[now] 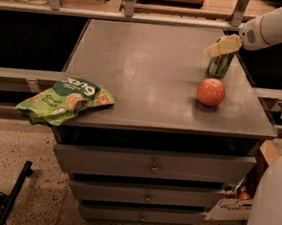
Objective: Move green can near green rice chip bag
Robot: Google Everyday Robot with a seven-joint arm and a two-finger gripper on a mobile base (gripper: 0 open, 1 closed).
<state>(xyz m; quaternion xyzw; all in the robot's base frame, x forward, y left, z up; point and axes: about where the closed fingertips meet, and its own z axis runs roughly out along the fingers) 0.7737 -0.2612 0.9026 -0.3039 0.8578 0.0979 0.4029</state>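
The green can (219, 65) stands upright at the right rear of the grey cabinet top (150, 70), just behind the round orange-red fruit (211, 91). My gripper (223, 46), pale yellow on a white arm coming in from the upper right, sits at the can's top and covers its rim. The green rice chip bag (64, 100) lies flat at the front left corner of the top, overhanging the left edge, far from the can.
The cabinet has three drawers (151, 164) below its top. A rail with metal posts (127, 2) runs behind it. A cardboard box (243, 195) sits on the floor at the right, and a black stand leg (14, 191) at the lower left.
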